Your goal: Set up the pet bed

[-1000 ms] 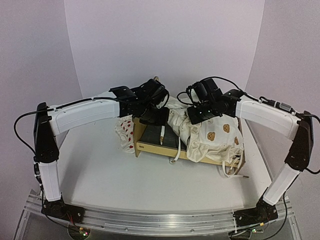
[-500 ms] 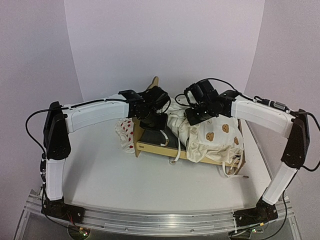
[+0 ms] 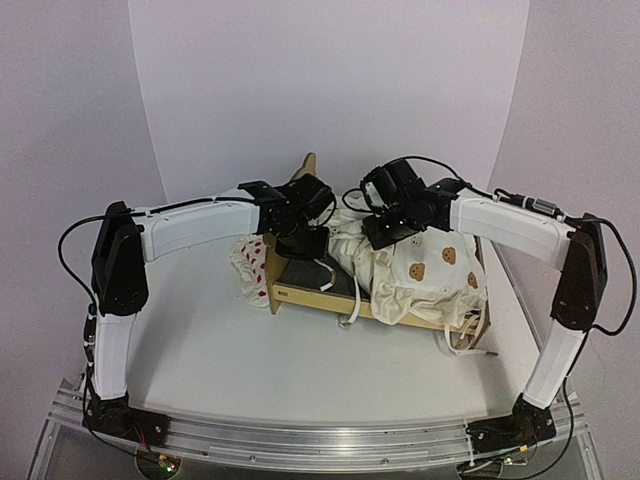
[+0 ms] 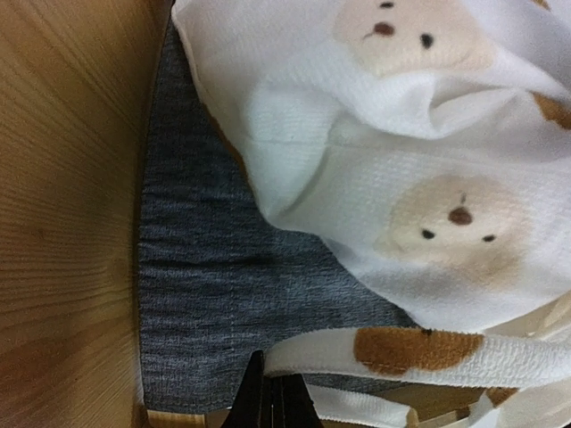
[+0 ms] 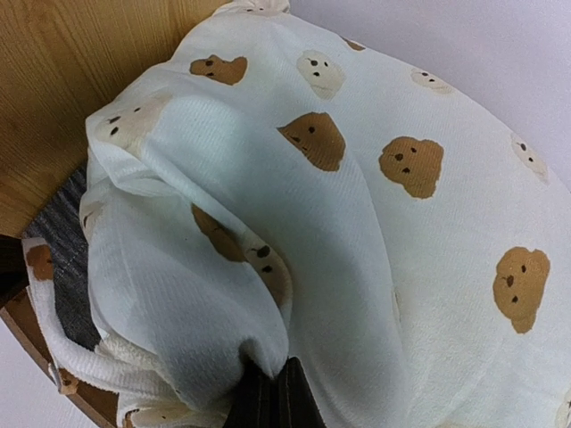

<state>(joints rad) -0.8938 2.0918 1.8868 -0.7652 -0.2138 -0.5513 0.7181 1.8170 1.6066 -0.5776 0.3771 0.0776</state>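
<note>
On the left, the strawberry pillow (image 3: pixel 249 266) lay on the table (image 3: pixel 200 350), right against the left end of the pet bed (image 3: pixel 305 296). The bed sat mid-table between both arms. Left gripper (image 4: pixel 270 403) hung low over the grey felt base (image 4: pixel 205 294) beside the headboard (image 4: pixel 62 178). Its tips were pressed together at the end of a bear-print tie (image 4: pixel 410 349); couldn't tell if the tie was pinched. The bear-print cushion (image 3: pixel 430 275) was heaped over the bed's right part. Right gripper (image 5: pixel 272 397) was clamped on a fold of the cushion.
</note>
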